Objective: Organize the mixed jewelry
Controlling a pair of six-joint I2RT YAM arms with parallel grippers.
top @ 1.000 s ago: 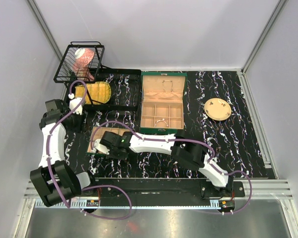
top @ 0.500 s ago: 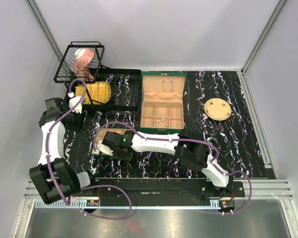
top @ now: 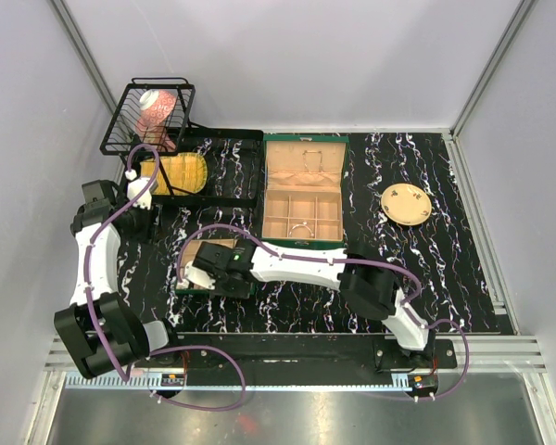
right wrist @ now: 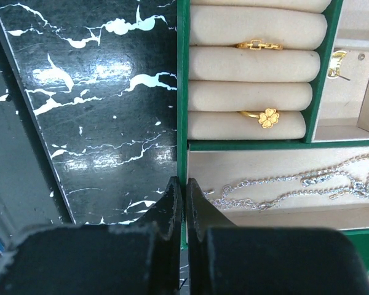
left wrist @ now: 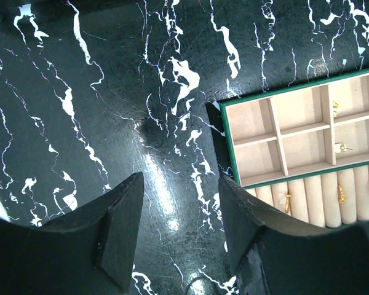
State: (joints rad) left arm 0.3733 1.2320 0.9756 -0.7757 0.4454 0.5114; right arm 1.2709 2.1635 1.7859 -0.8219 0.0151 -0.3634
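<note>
Left hand [left wrist: 179,187] hangs open over the bare black marbled desk [top: 426,269] at the left side. Its fingers are well apart with nothing between them. Behind it we see a wire basket [top: 157,84] with a pinkish item inside, and a yellow ribbed object [top: 171,173] just beside the basket. In the left wrist view the small green tray [left wrist: 249,120] with beige compartments sits right of the fingers, apart from them. A gold stud earring [left wrist: 341,147] lies in one of its square compartments. More gold bits lie further along, too small for us to name.

Right arm reaches across the desk to that same tray. Right hand [right wrist: 184,184] is closed, fingers pressed together, tips right at the tray's green outer wall. We can't tell whether the wall is pinched between them. Tray contents from the right wrist view:
- gold link ring [right wrist: 259,45] and gold flower ring [right wrist: 269,117], each seated in a slot between the beige rolls
- silver chain [right wrist: 295,183], lying loose in the long compartment next to the rolls, just right of the fingertips

Further right, the green jewelry box [top: 283,171] stands open beyond the tray, lid back, with a slim bangle [top: 301,227] in a front compartment. Tan plate [top: 407,203] sits well apart at the right side of the desk. We can't make out what's on it.
</note>
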